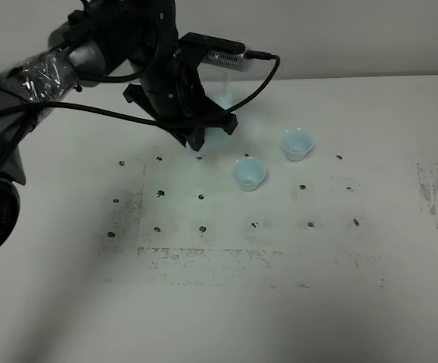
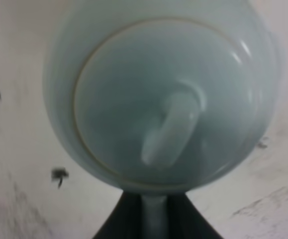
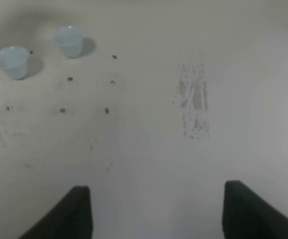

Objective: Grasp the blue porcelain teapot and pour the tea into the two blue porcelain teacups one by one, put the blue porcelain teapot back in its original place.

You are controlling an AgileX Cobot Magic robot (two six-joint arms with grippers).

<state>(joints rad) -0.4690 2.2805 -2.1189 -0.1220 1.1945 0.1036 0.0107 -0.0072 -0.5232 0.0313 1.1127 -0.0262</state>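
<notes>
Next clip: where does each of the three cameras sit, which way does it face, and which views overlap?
Exterior high: mounted high, looking down on the table; the left arm reaches in from the left to the blue porcelain teapot.
Left wrist: on the left arm, aimed down at the teapot's lid, close; the left claw grips the handle.
Right wrist: above the table's right side, looking across it; open right claw in front.
Shared: exterior high and right wrist both show the nearer teacup and the farther teacup.
</notes>
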